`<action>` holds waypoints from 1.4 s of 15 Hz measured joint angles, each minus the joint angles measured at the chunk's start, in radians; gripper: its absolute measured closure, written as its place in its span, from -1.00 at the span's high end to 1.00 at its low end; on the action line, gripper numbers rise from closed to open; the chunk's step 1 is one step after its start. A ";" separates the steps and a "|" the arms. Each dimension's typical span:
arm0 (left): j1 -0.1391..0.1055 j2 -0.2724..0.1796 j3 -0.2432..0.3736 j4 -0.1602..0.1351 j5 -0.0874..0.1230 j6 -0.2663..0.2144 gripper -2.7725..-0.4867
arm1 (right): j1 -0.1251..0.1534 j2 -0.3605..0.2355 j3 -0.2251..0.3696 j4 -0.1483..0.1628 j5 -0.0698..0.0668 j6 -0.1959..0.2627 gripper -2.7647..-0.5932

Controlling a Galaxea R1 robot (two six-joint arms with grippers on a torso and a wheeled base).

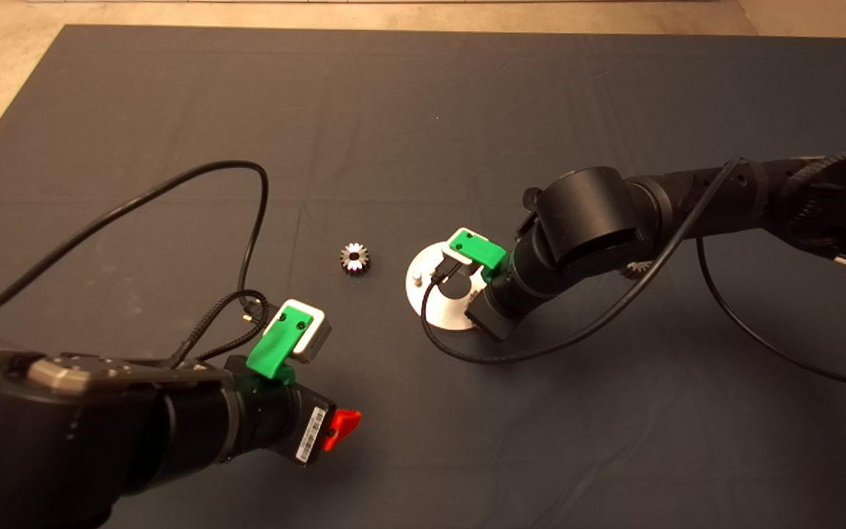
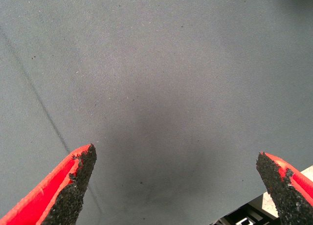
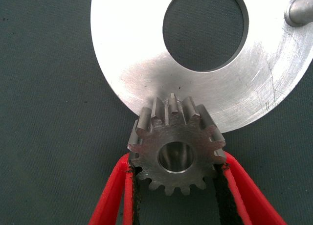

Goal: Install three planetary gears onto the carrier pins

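Your gear (image 3: 175,151), pinched between the right gripper (image 3: 175,186) fingers over the disc (image 3: 146,78) rim, sits off any pin (image 3: 299,10), so lowering now would jam it on the plate, while the left gripper (image 2: 176,186) hovers spread over bare mat (image 2: 146,63).

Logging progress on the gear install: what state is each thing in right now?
Left pincer: open, empty, over bare mat.
Right pincer: shut on a gear, over the disc's edge.
Held gear: gripped by its teeth, not on a pin.
Loose gear: flat on the mat, beside the disc.
Disc: flat; the visible pin is bare.
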 joint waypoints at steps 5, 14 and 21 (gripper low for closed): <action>0.000 0.000 0.000 0.000 0.000 0.000 0.64 | 0.000 0.002 0.000 -0.001 -0.002 0.000 -0.80; 0.000 0.003 0.000 0.000 0.000 0.000 0.64 | -0.005 0.002 0.001 -0.004 -0.004 0.000 -0.80; 0.000 0.003 0.000 0.000 0.000 -0.001 0.64 | -0.006 0.002 0.001 -0.008 -0.005 0.000 -0.80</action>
